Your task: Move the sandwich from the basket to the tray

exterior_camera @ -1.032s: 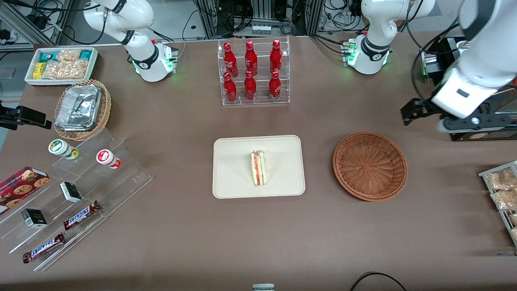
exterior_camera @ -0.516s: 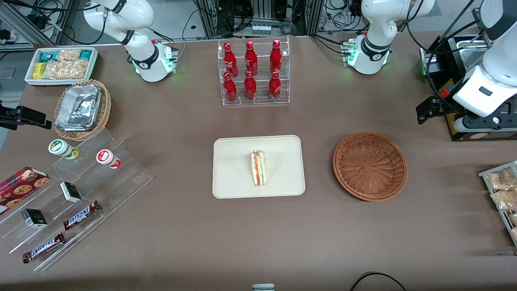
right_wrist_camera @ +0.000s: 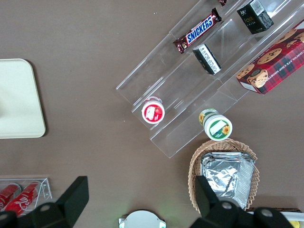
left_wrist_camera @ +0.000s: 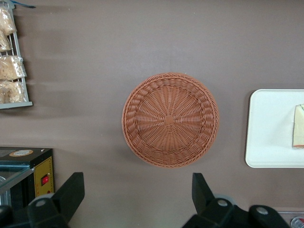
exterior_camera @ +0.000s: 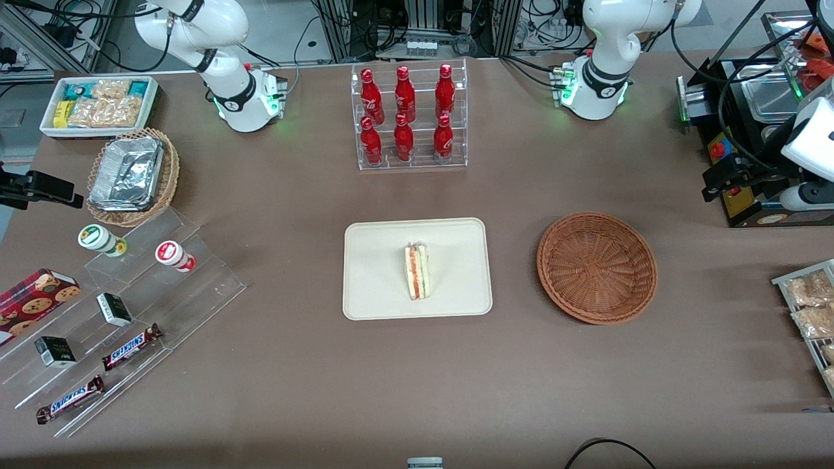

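Note:
The sandwich [exterior_camera: 417, 271] lies on the cream tray [exterior_camera: 378, 260] in the middle of the table; its edge also shows in the left wrist view [left_wrist_camera: 299, 127] on the tray [left_wrist_camera: 268, 133]. The reddish-brown wicker basket [exterior_camera: 596, 267] sits beside the tray toward the working arm's end and is empty; it also shows in the left wrist view [left_wrist_camera: 170, 118]. My left gripper [exterior_camera: 715, 181] is open and empty, high above the table edge at the working arm's end, well away from the basket. In the left wrist view the gripper [left_wrist_camera: 137, 190] has its jaws spread wide.
A clear rack of red bottles [exterior_camera: 408, 117] stands farther from the front camera than the tray. A black machine [exterior_camera: 749, 130] sits under my gripper. A wire rack of snack packets [exterior_camera: 808, 306] lies at the working arm's end. Acrylic shelves with snacks [exterior_camera: 124, 312] lie toward the parked arm's end.
My left arm has drawn away from the basket toward the working arm's end of the table, open and empty. The sandwich, tray and basket have not moved.

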